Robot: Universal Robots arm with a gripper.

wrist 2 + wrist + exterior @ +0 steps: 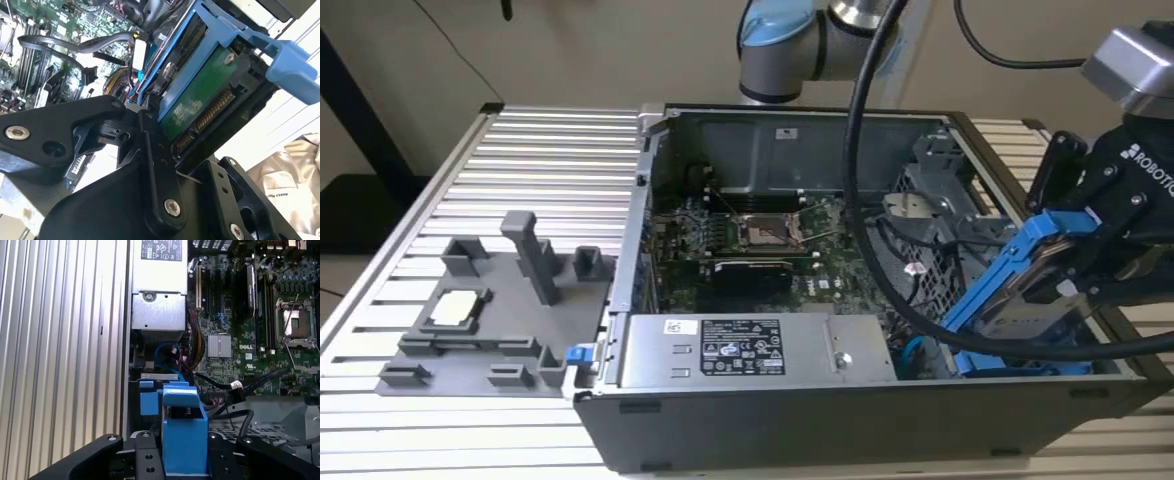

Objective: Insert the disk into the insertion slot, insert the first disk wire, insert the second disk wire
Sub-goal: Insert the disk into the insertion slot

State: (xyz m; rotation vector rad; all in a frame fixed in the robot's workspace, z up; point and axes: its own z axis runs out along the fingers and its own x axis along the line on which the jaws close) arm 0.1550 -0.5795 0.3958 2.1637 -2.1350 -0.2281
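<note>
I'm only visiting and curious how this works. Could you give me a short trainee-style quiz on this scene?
1. True or false: the pincer grips the disk.
2. Over the open computer case, the disk is held: A) flat and level; B) tilted; C) exactly vertical.
3. Fill in: the disk's plastic frame is coloured ____.
Key: 1 true; 2 B; 3 blue.

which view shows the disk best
The exterior view: the disk shows almost whole, tilted in its blue caddy. The second wrist view shows its green circuit-board underside; the first wrist view, the caddy's blue end.
</note>
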